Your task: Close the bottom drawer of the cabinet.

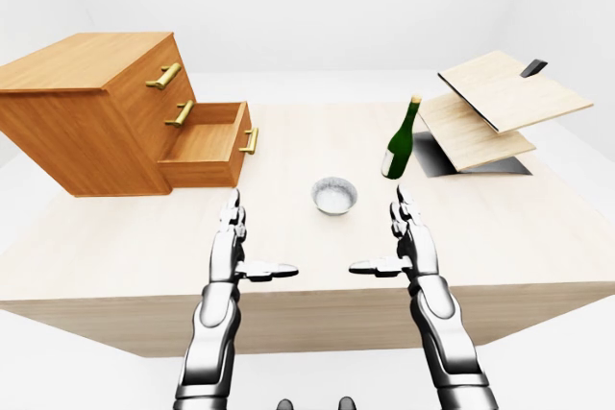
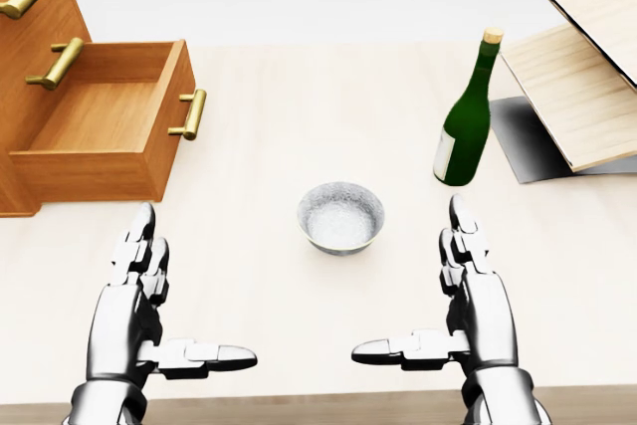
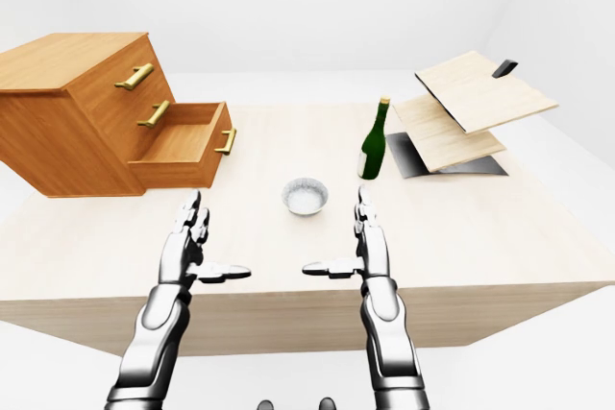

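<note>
Wooden bottom drawer of the cabinet, upper left of the head view, stands pulled out; your left hand and right hand hover open-fingered, empty, nothing closed yet.

There is one cabinet with three drawers and three gold handles. One green bottle and one small bowl sit on one table. Two wooden boards lean together. Two robot hands show.
</note>
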{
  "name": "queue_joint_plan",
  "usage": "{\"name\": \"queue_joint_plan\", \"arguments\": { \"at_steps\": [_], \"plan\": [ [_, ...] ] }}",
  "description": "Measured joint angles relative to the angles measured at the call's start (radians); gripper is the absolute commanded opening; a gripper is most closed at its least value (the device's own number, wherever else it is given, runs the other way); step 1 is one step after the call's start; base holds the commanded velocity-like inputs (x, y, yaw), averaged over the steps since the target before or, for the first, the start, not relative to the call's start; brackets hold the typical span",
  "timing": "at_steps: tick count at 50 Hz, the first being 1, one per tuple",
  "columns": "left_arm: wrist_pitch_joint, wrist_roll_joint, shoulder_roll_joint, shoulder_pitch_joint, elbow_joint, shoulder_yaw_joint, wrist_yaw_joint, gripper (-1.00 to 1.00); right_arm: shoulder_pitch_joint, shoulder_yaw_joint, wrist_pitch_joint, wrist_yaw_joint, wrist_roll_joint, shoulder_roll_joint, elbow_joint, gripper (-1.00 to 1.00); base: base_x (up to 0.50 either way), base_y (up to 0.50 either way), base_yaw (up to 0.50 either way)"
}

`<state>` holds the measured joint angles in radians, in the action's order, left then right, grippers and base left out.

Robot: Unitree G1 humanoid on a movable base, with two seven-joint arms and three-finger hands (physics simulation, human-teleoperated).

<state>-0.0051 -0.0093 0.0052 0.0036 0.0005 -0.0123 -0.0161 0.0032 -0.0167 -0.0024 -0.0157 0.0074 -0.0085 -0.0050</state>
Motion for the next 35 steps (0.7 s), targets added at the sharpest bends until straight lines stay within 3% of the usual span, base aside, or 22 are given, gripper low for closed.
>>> {"name": "queue_joint_plan", "arguments": {
  "at_steps": [13,17,22,27,35],
  "plan": [
    [-0.001,-0.013,0.007,0.006,-0.005,-0.014,-0.019,1.00,0.007,-0.018,-0.026,-0.019,0.000,-0.010,0.010,1.00,0.00,0.00,0.00],
    [0.002,-0.015,0.007,0.007,-0.009,-0.015,-0.021,1.00,0.028,-0.030,0.006,-0.020,0.001,-0.013,-0.065,1.00,0.00,0.00,0.00],
    [0.000,-0.014,0.007,0.011,-0.012,-0.013,-0.023,1.00,0.066,-0.063,0.084,-0.021,-0.001,-0.017,-0.231,1.00,0.00,0.00,0.00],
    [0.000,-0.013,0.007,0.012,-0.013,-0.013,-0.024,1.00,0.101,-0.150,0.090,-0.033,0.019,-0.016,-0.443,1.00,0.00,0.00,0.00],
    [0.003,-0.013,0.007,0.013,-0.018,-0.011,-0.027,1.00,0.121,-0.363,0.090,-0.067,0.106,-0.012,-0.714,1.00,0.00,0.00,0.00]
  ]
}}
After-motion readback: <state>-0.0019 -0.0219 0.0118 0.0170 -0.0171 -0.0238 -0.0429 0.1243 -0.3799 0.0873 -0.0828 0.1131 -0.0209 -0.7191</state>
